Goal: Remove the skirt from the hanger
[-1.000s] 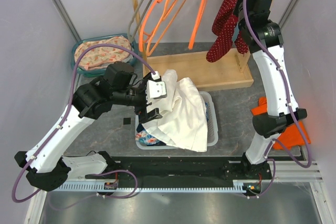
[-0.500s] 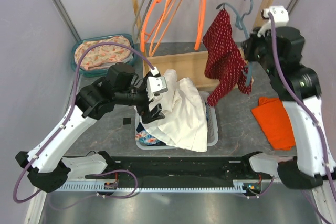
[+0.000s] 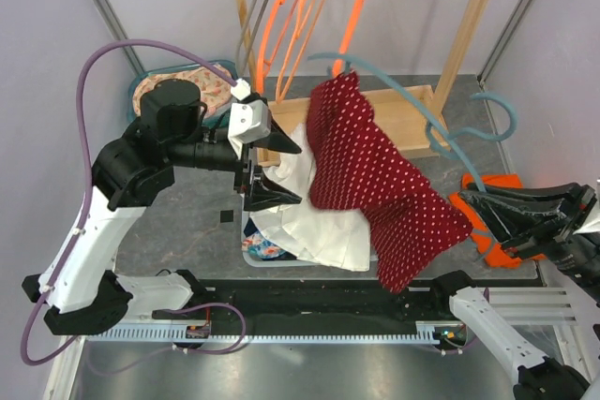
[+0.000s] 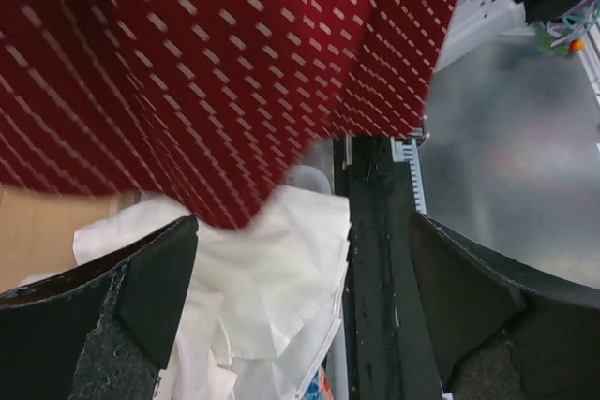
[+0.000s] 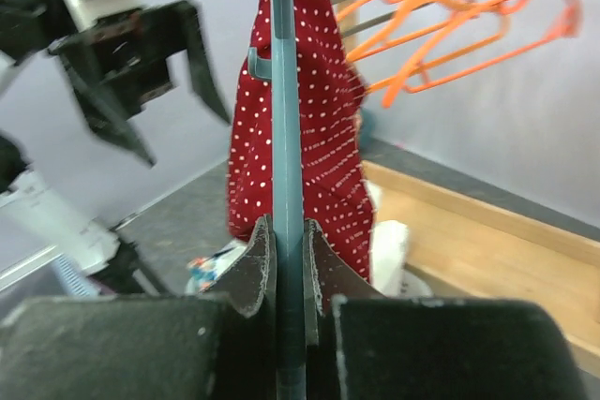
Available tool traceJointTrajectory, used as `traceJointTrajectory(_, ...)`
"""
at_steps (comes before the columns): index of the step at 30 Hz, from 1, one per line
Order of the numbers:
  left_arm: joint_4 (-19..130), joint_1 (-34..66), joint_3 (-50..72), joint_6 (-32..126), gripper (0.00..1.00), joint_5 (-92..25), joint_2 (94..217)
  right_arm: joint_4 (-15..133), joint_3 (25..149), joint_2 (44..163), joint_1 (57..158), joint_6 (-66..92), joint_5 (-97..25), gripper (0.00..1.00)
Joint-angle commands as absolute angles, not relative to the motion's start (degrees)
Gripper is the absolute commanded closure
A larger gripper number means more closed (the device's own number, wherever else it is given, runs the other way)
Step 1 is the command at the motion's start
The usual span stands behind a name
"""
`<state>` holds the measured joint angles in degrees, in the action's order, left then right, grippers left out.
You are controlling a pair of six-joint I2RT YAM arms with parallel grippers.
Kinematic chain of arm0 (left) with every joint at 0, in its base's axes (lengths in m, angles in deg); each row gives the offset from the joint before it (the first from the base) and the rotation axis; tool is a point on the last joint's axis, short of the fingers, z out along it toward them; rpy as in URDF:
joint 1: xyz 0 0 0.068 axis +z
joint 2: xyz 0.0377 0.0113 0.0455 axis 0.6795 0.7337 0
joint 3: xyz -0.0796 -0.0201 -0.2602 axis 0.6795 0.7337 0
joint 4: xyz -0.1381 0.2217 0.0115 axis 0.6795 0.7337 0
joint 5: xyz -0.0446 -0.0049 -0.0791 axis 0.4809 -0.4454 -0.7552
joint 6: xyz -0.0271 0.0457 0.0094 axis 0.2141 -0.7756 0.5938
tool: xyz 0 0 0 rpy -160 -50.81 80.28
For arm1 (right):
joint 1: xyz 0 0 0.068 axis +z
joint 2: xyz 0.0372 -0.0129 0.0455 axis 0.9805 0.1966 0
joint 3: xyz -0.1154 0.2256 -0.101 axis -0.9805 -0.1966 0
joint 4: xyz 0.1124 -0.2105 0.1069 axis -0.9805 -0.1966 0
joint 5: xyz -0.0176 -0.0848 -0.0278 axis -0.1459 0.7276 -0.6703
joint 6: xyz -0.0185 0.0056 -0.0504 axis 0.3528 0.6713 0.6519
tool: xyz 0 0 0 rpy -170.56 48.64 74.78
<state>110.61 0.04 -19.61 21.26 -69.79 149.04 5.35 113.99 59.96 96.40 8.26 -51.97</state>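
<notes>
Right gripper [image 5: 285,228] clamps a teal plastic hanger [image 5: 284,138]; a red white-dotted skirt [image 3: 375,185] drapes along its length. Left gripper [image 3: 280,170], spread empty, sits just beside the hanger's far end, nearer the skirt.

Red dotted skirt [image 3: 375,185] hangs on teal hanger [image 3: 427,117], held above white cloth [image 3: 319,222] in the basket [image 3: 247,248]. Right gripper [image 3: 469,201] clamped on the teal hanger at right; left gripper [image 3: 286,170] spread wide, just left of skirt. Orange hangers [image 3: 300,16] on wooden rack [image 3: 469,25] behind.
</notes>
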Motion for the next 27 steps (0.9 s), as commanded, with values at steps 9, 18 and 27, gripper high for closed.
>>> traceJointTrajectory(9,101.55,4.05,-17.1,35.24,0.0,-93.35,156.62,10.0,115.68,65.64,97.12,4.28,-62.56,1.0)
traceJointTrajectory(18,96.36,3.96,-12.6,39.2,0.0,-103.11,158.03,10.87,115.07,66.35,97.12,3.75,-62.3,1.0)
traceJointTrajectory(27,96.18,2.82,-16.2,40.59,0.0,-84.06,159.96,18.59,110.6,65.73,97.03,-0.38,-64.05,1.0)
